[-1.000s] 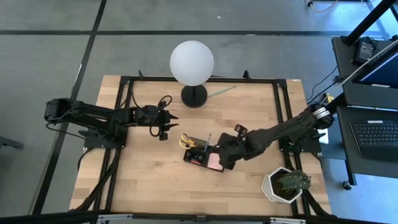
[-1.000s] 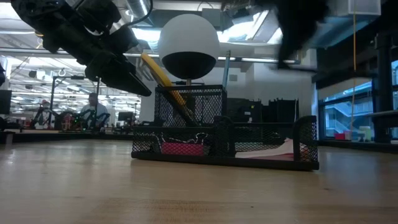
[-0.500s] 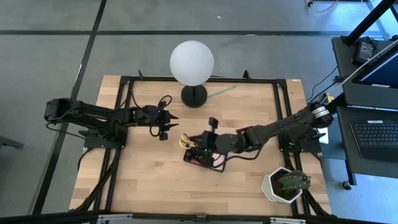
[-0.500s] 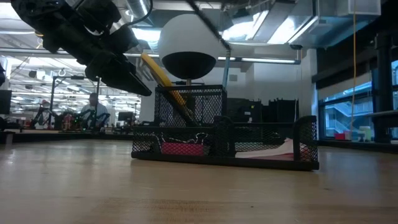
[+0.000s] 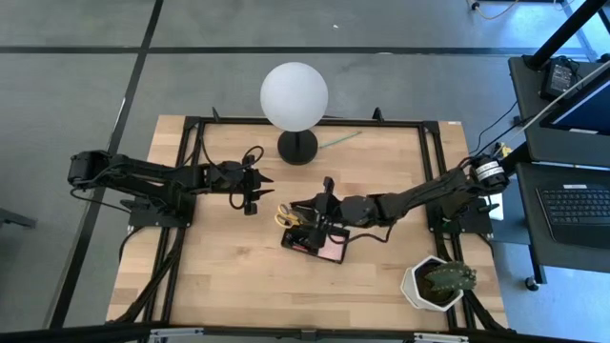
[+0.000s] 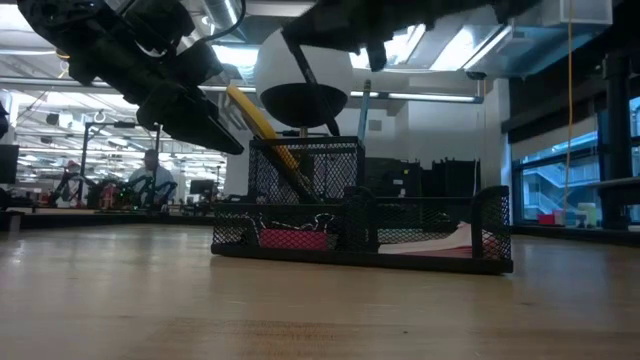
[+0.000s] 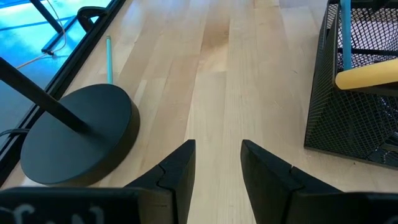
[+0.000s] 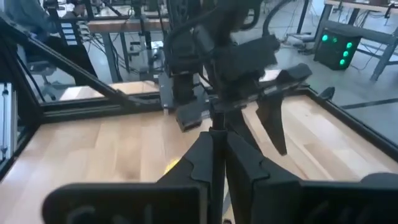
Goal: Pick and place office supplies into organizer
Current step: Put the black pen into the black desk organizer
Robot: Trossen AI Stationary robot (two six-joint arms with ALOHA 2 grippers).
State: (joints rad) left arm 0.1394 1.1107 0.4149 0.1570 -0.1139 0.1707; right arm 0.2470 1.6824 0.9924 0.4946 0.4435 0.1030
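Right gripper [image 5: 327, 185] barely shifted since half a second ago, still over the organizer's tall cup; a second back, farther right over the pad end. Left gripper [image 5: 255, 187] unchanged throughout.

Right jaws clamped on a thin dark pen [image 5: 326, 198], seen pinched between the fingers [image 8: 239, 163] in the right wrist view; pen hangs slanted over the mesh cup in the low view [image 6: 310, 85], tip near the cup rim, entry not clear.

Left jaws parted with a clear gap, nothing held, hovering above the counter [image 5: 229, 267] just left of the organizer; both fingers [image 7: 177, 177] apart over bare wood.

Organizer [image 5: 307, 240], black mesh, sits mid-counter, slightly right of centre. Scissors [image 5: 285, 216], yellow handles, stand tilted in the cup at its left end. Pink pad [image 5: 331, 248] lies in the low tray part on the right.

Green stick [image 5: 337, 139] lies on the far counter, right of the lamp [image 5: 294, 97] base. Plant [image 5: 439, 282] at near right corner.
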